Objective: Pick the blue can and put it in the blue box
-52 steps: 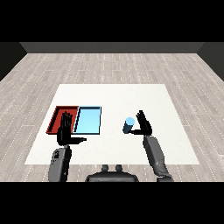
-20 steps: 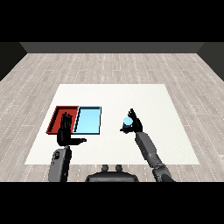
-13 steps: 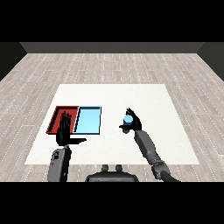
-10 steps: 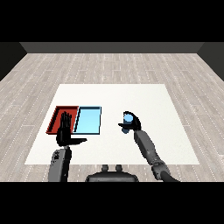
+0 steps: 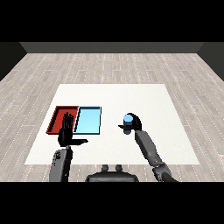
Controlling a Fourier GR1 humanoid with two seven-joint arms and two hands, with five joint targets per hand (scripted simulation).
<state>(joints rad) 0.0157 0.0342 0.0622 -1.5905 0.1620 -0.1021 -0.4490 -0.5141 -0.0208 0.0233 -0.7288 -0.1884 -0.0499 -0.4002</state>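
My right hand (image 5: 132,123) curls round the blue can (image 5: 128,122), a small upright cylinder with a paler top, right of the light blue tray (image 5: 88,120). My left hand (image 5: 66,134) hovers, fingers straight.

Blue can (image 5: 128,121) upright, right of light blue tray (image 5: 88,120)

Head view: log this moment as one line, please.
stage: grasp | right hand curled round blue can | blue tray: no can inside | left hand open, over red tray
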